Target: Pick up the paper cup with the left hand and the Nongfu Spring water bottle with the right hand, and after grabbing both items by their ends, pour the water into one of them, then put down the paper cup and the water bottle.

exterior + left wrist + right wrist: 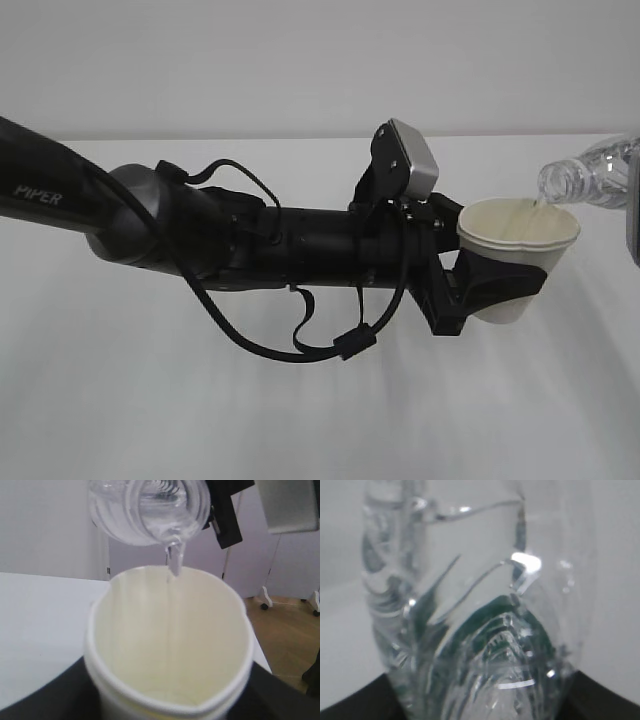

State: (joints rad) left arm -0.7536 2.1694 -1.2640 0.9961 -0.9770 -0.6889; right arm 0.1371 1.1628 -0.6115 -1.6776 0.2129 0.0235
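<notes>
The white paper cup (518, 240) hangs above the table, upright and a little tilted, with my left gripper (495, 290) shut round its lower body. In the left wrist view the paper cup (167, 650) fills the frame, its cream inside showing. The clear Nongfu Spring water bottle (592, 175) comes in from the right edge, tipped mouth-down over the cup's rim. A thin stream of water (172, 567) runs from the bottle's mouth (150, 510) into the cup. The bottle (480, 630) fills the right wrist view, with my right gripper (480, 705) shut on its base, black fingers at both lower corners.
The long black left arm (200, 235) with loose cables stretches across the white table (300, 420) from the left. A grey camera module (412, 165) sits on its wrist. Beyond the table's edge, a wooden floor and stand feet (290, 605) show.
</notes>
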